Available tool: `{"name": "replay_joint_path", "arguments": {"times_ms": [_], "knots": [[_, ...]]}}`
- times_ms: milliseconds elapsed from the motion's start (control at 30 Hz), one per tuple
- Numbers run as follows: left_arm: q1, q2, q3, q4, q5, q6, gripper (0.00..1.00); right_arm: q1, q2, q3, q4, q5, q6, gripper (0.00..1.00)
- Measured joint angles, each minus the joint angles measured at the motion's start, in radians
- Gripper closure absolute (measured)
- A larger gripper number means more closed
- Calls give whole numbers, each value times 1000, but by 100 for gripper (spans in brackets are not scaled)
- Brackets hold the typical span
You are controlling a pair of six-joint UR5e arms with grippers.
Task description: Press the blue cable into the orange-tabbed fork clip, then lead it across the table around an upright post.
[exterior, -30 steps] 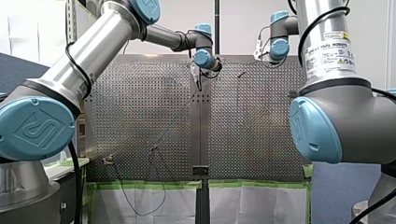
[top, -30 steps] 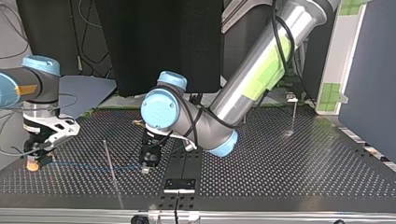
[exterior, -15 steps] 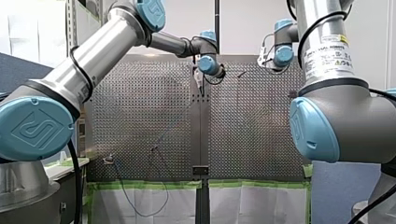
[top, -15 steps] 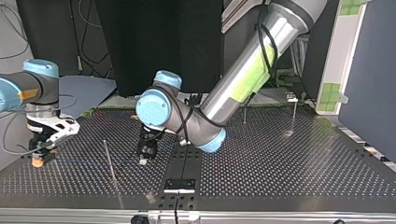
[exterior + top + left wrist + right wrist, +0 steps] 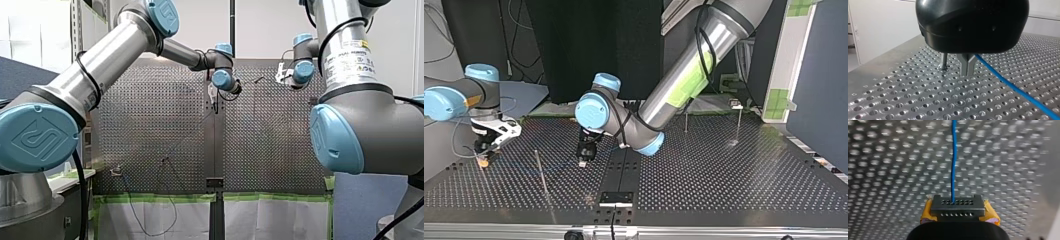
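Blue cable [image 5: 954, 165] held taut between two grippers over the perforated table [image 5: 724, 180].
At the top view's left, my right gripper [image 5: 483, 159] clamps the cable by a grey block between its yellow pads [image 5: 991, 216]. The cable runs low over the table, past a thin upright post [image 5: 541, 172], to my left gripper [image 5: 583, 161], whose metal fingers [image 5: 966, 65] stand narrow and pinch it.

A white label [image 5: 353, 59] wraps the silver tube of my right arm [image 5: 336, 22]. Its heading reads in part "…SAL ROBOTS"; the finer lines under it cannot be read. Yellow warning triangles [image 5: 369, 64] stand at the label's edge. Below the label, a blue joint cap [image 5: 332, 140] bears an embossed emblem, as does the cap on my left arm [image 5: 100, 55]; its letters are unclear.
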Motion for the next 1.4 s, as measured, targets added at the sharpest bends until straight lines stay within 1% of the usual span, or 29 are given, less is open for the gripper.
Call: {"name": "replay_joint_path", "arguments": {"times_ms": [233,433,500,567,600,633,667,700,733,767,800,833,867,900,933,967,1067,1233,1300,1400], "knots": [[1,0,-1,4,-13,-1,99,12,39,60,-56,-1,11,100],[1,0,-2,11,-15,-1,99,16,87,114,-110,1,6,100],[1,0,-2,11,-14,-1,99,17,107,134,-130,3,7,100],[0,0,-2,12,-14,0,86,15,122,152,-148,5,14,100],[0,0,-2,12,-14,1,86,13,128,164,-160,5,20,100],[0,0,-2,12,-14,1,75,11,133,172,-170,5,24,100],[0,0,-1,12,-13,1,66,10,136,179,-179,5,27,100],[0,0,-2,12,-13,2,66,8,141,185,-190,5,29,100],[0,0,-2,12,-12,2,49,7,144,188,-198,5,30,100],[0,0,-2,12,-12,2,38,6,147,190,-207,5,31,100],[0,0,-2,12,-11,2,38,5,151,193,-217,5,32,100],[-1,0,-2,12,-10,2,22,4,153,195,-223,5,32,100],[-2,0,-2,11,-10,2,12,4,154,198,-229,6,32,100],[-2,0,-1,11,-11,2,12,3,156,202,-236,7,33,100],[-3,0,-1,11,-12,2,5,3,157,206,-241,7,33,100],[-4,0,-1,11,-15,2,1,2,158,210,-246,8,33,100],[-7,0,-1,12,-24,2,1,1,159,223,-263,8,37,100],[-8,0,-2,10,-27,3,1,-10,164,250,-304,9,43,100],[-9,-1,-2,10,-27,3,1,-15,174,255,-322,8,42,100],[-9,-1,-2,9,-25,1,1,-24,198,258,-336,8,38,100]]}}
